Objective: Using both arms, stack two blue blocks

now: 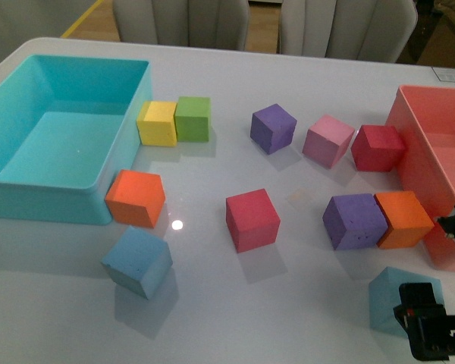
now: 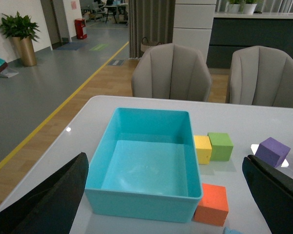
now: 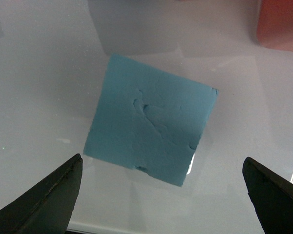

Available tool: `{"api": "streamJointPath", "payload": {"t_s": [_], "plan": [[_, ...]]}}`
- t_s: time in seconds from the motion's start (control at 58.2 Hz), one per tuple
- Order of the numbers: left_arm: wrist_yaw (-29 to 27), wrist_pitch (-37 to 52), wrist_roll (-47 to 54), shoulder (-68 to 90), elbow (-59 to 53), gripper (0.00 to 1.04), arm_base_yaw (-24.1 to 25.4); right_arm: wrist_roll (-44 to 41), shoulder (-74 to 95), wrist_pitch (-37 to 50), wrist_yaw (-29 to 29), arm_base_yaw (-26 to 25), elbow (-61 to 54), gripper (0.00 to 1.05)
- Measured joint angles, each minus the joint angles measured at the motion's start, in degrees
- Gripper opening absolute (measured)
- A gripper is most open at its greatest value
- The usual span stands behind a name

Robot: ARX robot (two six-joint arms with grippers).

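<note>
Left blue block (image 1: pixel 136 263) lies near-left on the bench (image 1: pixel 303 318); right blue block (image 3: pixel 151 131) near-right, under the right tool (image 3: pixel 161 163), spread wide. Left tool (image 2: pixel 164 160) wide, empty. Probably light, soft foam: pinch opposite flat faces gently.

Front overlooks table (image 1: pixel 288 318), left wrist shares bin (image 2: pixel 136 204), right wrist near blue block (image 3: pixel 151 126)

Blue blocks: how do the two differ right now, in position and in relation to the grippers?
The left blue block lies front-left, just before an orange cube; the right blue block lies front-right by the red bin. The right blue block sits below the open right gripper, ungrasped; no gripper shows near the left blue block in the front view. Both are light blue, askew, resting unstacked on the table.
</note>
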Motion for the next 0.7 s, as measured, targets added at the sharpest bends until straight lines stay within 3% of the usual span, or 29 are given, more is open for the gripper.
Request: {"api": "streamJointPath", "payload": {"t_s": [0.258, 0.705], "plan": [[0.0, 0.0, 0.0, 0.0, 0.0, 0.96, 0.0, 8.63, 3.58, -2.01, -1.14, 1.29, 4.55, 0.96], [0.0, 0.0, 0.0, 0.0, 0.0, 0.96, 0.0, 11.1, 10.38, -1.2, 0.02, 1.33, 7.21, 0.96]]}}
